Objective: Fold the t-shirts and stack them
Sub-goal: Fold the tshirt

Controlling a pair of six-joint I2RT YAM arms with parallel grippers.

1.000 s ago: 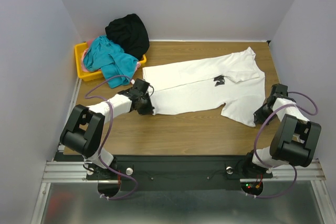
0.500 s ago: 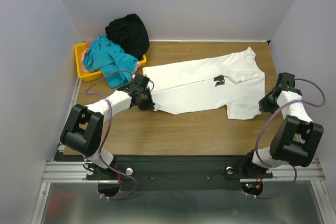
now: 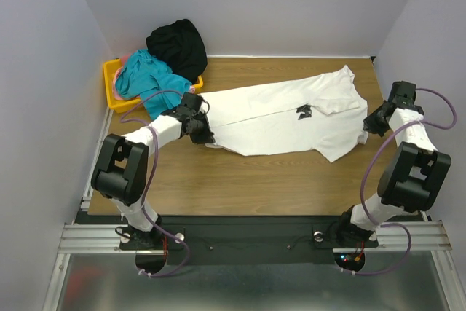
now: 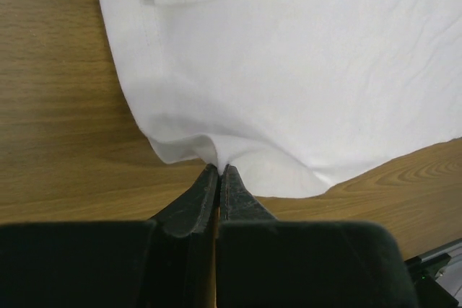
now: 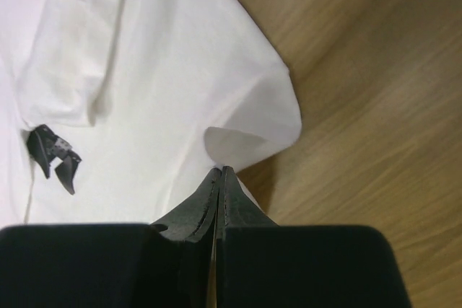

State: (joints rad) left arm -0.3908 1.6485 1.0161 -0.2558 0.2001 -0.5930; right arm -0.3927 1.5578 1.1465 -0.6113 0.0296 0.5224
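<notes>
— Where do we find the white t-shirt (image 3: pixel 284 118), taking the yellow bin (image 3: pixel 111 85) as our mark?

— We see it lying flat on the wooden table (image 3: pixel 255 180), to the right of the bin. It stretches lengthwise away from it. The hem end lies near the bin and the collar and sleeves lie well apart from it. Its small black chest mark (image 3: pixel 303 111) faces up, in the half farther from the bin.

— And the left gripper (image 3: pixel 206 136)?

— We place it just right of the bin's near corner, at the shirt's hem end. In the left wrist view its jaws are pressed together on the cloth edge. They pinch a small peak of white fabric that is lifted off the wood.

— What do we make of the right gripper (image 3: pixel 366 130)?

— It sits at the end of the shirt farthest from the bin. In its wrist view we see the jaws closed on a fold of the white cloth, which curls up just ahead of the tips. The black mark lies off to their left.

— And the other shirts?

— The teal t-shirt (image 3: pixel 149 81) fills the bin and spills over its near rim onto the table. The black t-shirt (image 3: pixel 177 45) is heaped at the bin's far right corner. We catch a sliver of the pink t-shirt (image 3: pixel 129 57) in the bin behind the teal one.
</notes>
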